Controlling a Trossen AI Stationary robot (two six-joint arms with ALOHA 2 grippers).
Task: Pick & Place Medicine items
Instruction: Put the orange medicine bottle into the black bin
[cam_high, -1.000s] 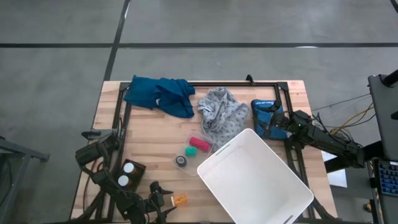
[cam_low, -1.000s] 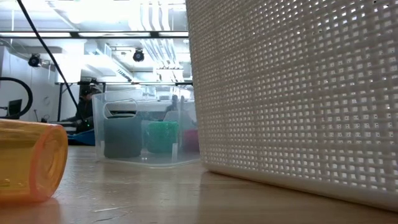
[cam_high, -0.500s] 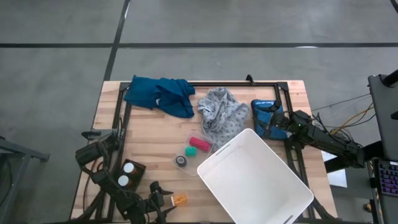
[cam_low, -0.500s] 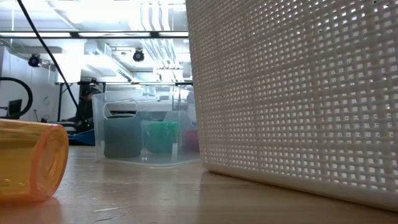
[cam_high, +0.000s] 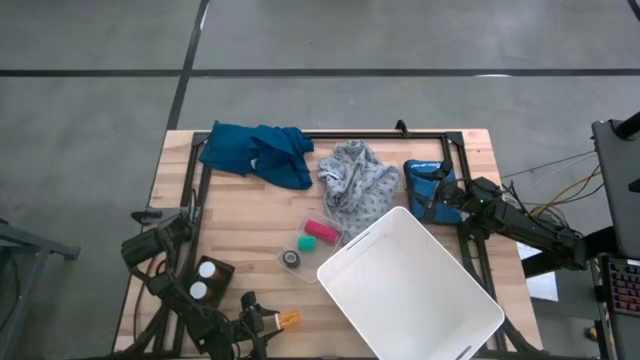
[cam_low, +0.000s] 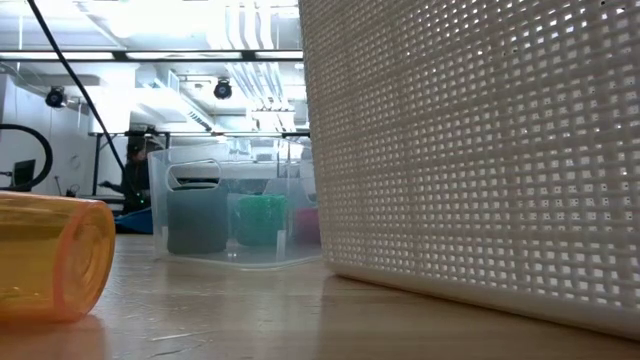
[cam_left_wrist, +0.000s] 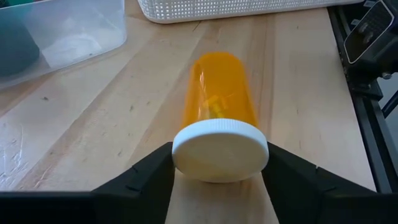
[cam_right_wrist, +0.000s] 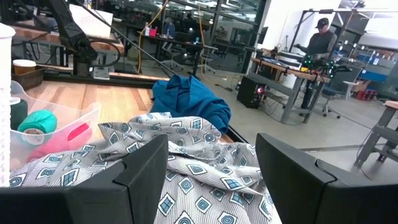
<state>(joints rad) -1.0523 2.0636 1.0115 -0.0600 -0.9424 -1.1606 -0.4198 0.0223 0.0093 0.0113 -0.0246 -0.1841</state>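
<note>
An orange pill bottle (cam_high: 289, 320) with a white cap lies on its side on the wood near the table's near edge; it also shows in the left wrist view (cam_left_wrist: 221, 87) and in the low view (cam_low: 50, 260). My left gripper (cam_high: 266, 321) is at the bottle's cap end, shut on it. Two more white-capped bottles (cam_high: 203, 279) stand upright at the near left. My right gripper (cam_high: 418, 195) hangs open at the far right above the blue pouch, with nothing between its fingers (cam_right_wrist: 143, 174). My left gripper pinches the bottle's white cap (cam_left_wrist: 220, 152) between its two fingers, one on each side of the rim. The fingers come from the table's left, slanting a little downward, in line with the bottle's length. The bottle lies on its side on the table.
A white perforated basket (cam_high: 455, 330) takes up the near right and stands close to the bottle (cam_low: 470, 150). A clear tray (cam_high: 340, 232) with green, pink and dark rolls sits mid-table. A blue cloth (cam_high: 258, 152) and the grey patterned cloth (cam_high: 355, 185) lie at the far edge.
In the low view the orange bottle has shifted slightly toward the white basket while still lying on its side. Neither arm has travelled.
</note>
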